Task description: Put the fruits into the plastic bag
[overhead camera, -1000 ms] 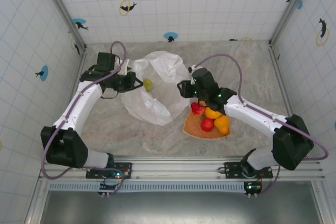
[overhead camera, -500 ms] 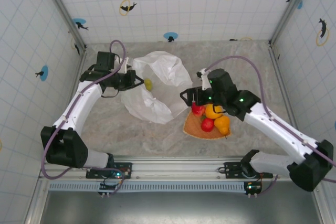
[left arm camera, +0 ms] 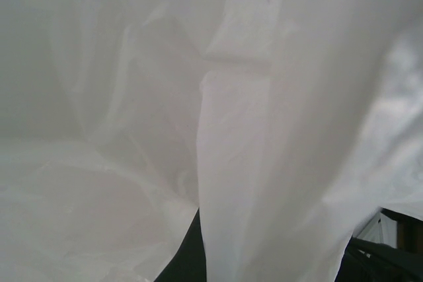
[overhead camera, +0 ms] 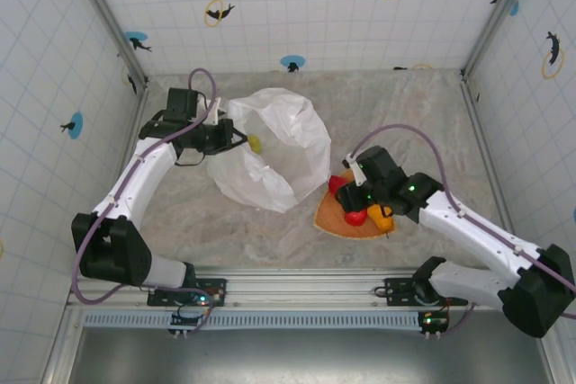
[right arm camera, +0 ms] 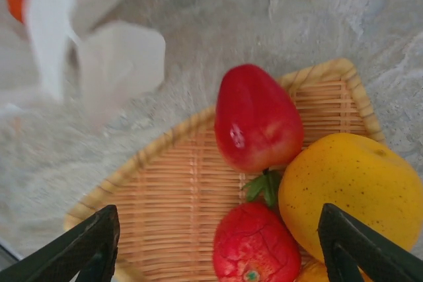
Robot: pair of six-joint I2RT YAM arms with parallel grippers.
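Crinkled translucent white plastic bag gripped at the rim
It is clamped by the closed left pincer, a yellow-green fruit inside; the right pincer is held wide open, empty, over red and yellow glossy fruits on a woven orange tray.

The marbled table bears the plastic bag and woven tray.

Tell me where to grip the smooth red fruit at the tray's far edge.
Grip the smooth red fruit across its wide middle, from above: its left flank is bare, the yellow fruit crowds its lower right, and the far end tapers.
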